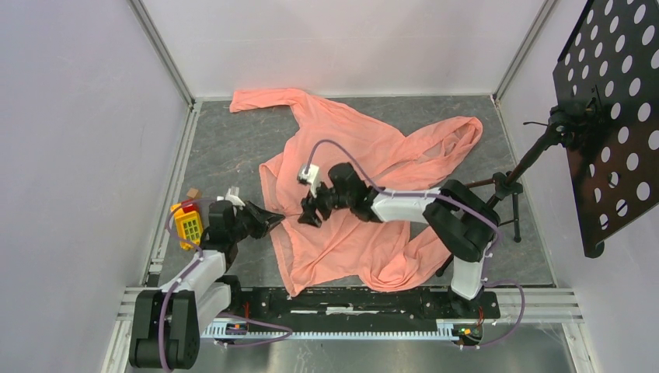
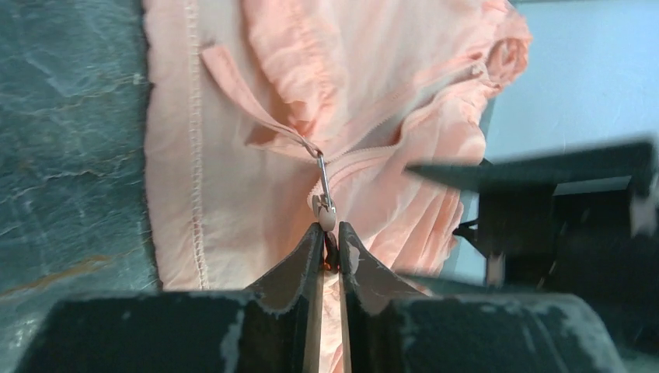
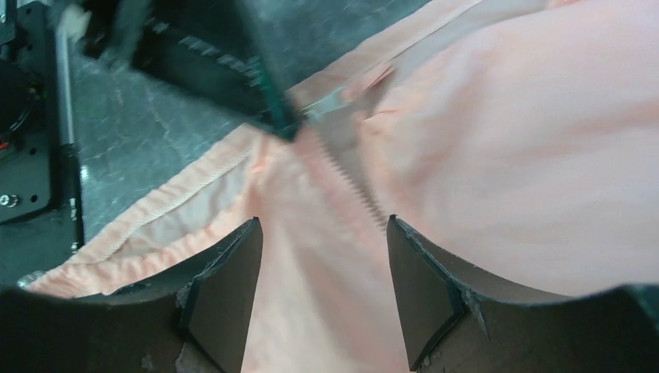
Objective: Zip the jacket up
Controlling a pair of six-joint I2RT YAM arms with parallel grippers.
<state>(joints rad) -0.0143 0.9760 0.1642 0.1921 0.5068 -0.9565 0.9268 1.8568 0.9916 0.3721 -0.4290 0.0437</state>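
Briefly, by size. Grey stone-look table [image 1: 233,148]: carries everything.

Salmon-pink jacket [image 1: 350,148]: lies crumpled across the table's middle. One sleeve runs to the far left and a bunched part to the far right. The lower part is heaped near my arm bases, and the front faces up.

Black perforated panel [image 1: 614,116]: on a stand at the right side, apart from the jacket.

My left gripper [image 2: 331,235]: reaches in from the jacket's left edge. Jaws are pinched nearly together, w/ only a sliver of gap. The tips are clamped on the near end of the zip slider [image 2: 324,208]. Its metal link runs on to a fabric tab.

My right gripper [image 3: 322,299]: over the jacket's centre, facing the left gripper, tips near each other in the top view. Jaws are spread wide and grip nothing. Pink fabric lies between the fingers [image 3: 225,303]. Contact w/ cloth: cannot tell.

Yellow toy [image 1: 188,225]: at the table's left edge, beside my left arm, clear of the jacket.

Zip teeth [image 3: 353,175]: an exposed row, running from the slider toward my right gripper's gap. From the left wrist, the two front edges part beyond the slider.
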